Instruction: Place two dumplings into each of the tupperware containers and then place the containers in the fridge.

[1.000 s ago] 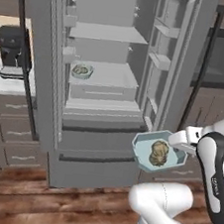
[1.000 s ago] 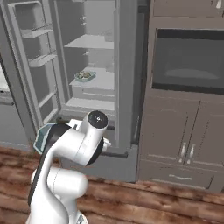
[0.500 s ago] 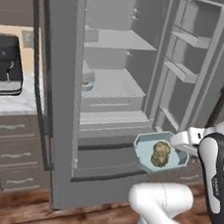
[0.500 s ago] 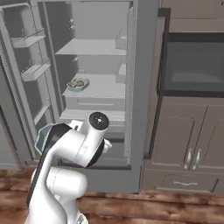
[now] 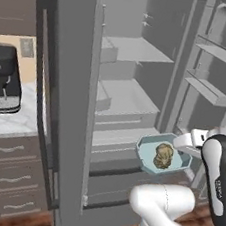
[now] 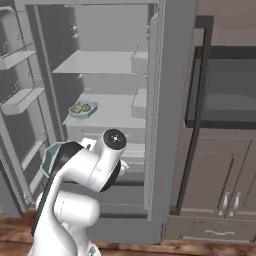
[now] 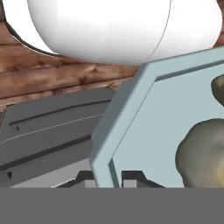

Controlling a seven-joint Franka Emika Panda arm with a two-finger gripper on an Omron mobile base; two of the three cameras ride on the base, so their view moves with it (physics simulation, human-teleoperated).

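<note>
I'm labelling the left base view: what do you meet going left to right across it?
Coffee machine → left fridge door → fridge shelves → container with dumplings → gripper.

The arm rises from the base, bends at a dark elbow and folds back, so the wrist sits low and level before the body. The tool (image 5: 190,147) points sideways at mid height. Its jaws are clamped on the rim of a tray (image 5: 147,157), held flat; finger tips (image 7: 131,177) straddle that rim.
</note>
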